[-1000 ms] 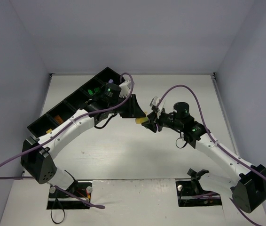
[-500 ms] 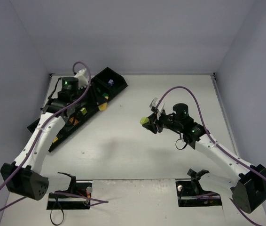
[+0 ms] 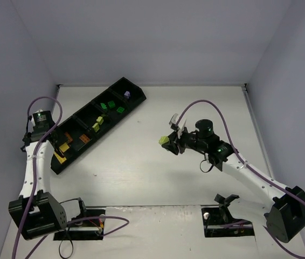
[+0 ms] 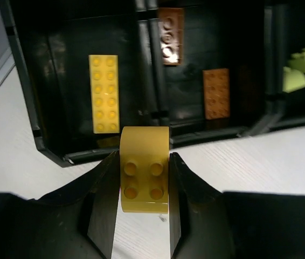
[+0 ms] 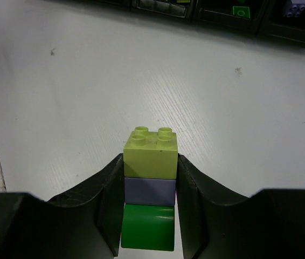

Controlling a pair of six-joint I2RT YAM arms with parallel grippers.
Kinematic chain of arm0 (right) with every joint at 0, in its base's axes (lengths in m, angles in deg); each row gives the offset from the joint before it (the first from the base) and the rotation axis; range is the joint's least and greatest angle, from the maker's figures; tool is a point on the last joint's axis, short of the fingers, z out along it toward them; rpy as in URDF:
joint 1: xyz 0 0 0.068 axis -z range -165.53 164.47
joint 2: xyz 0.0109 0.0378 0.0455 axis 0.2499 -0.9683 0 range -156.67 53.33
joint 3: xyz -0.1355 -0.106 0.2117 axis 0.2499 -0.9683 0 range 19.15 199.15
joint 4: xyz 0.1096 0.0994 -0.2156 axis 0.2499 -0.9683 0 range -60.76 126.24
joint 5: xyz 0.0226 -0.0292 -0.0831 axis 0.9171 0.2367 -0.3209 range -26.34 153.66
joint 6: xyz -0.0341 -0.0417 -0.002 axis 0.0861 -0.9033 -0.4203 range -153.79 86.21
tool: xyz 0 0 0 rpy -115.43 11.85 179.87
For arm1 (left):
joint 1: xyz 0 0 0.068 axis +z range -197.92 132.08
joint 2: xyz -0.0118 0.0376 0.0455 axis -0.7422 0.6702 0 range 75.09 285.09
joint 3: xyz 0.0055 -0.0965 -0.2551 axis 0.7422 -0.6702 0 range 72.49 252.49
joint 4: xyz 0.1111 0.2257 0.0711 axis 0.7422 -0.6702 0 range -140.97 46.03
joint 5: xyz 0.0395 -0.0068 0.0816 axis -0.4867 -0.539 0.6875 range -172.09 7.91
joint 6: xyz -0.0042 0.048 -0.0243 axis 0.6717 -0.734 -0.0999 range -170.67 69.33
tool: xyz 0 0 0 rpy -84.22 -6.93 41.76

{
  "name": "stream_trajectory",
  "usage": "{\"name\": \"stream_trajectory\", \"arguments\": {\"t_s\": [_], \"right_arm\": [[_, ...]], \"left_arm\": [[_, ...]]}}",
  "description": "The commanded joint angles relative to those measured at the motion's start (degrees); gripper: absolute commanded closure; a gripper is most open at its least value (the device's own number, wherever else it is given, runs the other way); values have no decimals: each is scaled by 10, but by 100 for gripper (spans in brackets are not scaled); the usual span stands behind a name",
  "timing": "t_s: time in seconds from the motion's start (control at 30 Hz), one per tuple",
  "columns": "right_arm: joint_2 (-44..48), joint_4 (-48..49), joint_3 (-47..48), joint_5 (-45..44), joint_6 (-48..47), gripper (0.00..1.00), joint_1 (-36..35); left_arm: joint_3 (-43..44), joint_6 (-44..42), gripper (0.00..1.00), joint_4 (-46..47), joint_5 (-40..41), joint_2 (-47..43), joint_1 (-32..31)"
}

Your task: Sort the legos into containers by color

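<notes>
Since half a second ago the left arm (image 3: 29,162) has swung from the middle of the tray (image 3: 136,96) to its end, while the right arm (image 3: 238,167) has hardly shifted.

The left jaws are closed on a yellow brick (image 4: 144,181), its studs facing the camera. Straight ahead of these jaws, just behind the tray wall, is the end compartment. In it a long yellow plate (image 4: 103,93) lies flat, its long axis running the same way as the jaws point. The next compartment, ahead and to the right, holds two brown plates (image 4: 216,93); further right are lime bricks (image 4: 298,70). The held brick seems already over the tray, so I judge the coming move to be a short push forward and slightly left, then opening.

The right jaws grip a stack: a lime brick (image 5: 150,154) at the tips, a purple brick (image 5: 149,191) behind it, and a green brick (image 5: 148,226) deepest. It hangs over the tabletop (image 5: 61,81), with the tray well apart ahead, so the left arm is much nearer.
</notes>
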State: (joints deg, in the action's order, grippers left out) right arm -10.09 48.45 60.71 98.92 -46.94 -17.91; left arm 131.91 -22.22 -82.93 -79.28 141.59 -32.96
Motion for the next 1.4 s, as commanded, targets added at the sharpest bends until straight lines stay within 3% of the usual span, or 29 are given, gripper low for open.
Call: {"name": "stream_trajectory", "arguments": {"t_s": [0.0, 0.23, 0.37, 0.4, 0.5, 0.63, 0.83, 1.0, 1.23, 1.37], "right_arm": [[8, 33, 19, 4, 6, 100, -9], [33, 35, 3, 3, 8, 100, -16], [36, 35, -1, 3, 6, 100, -18], [35, 35, 0, 3, 6, 100, -19], [30, 35, 4, 2, 5, 100, -20], [23, 35, 11, 3, 1, 100, -21], [14, 29, 33, 3, -3, 100, -22], [7, 12, 59, 2, -18, 100, -22], [2, 1, 86, 15, -37, 100, -22], [0, 0, 93, 26, -43, 99, -22]], "left_arm": [[-6, -9, 100, 63, 53, 18, 23], [-8, -4, 98, 113, 72, 95, 67], [-5, -1, 73, 127, 64, 108, 82], [-4, -1, 62, 127, 62, 108, 82], [3, -1, 46, 124, 55, 102, 82], [11, 6, 35, 115, 36, 86, 82], [11, 29, 33, 104, -49, 23, 67], [30, 45, 33, 88, -127, -15, -18], [58, 88, 33, 107, -233, -54, -211], [53, 141, 33, 188, -349, -55, -294]]}}
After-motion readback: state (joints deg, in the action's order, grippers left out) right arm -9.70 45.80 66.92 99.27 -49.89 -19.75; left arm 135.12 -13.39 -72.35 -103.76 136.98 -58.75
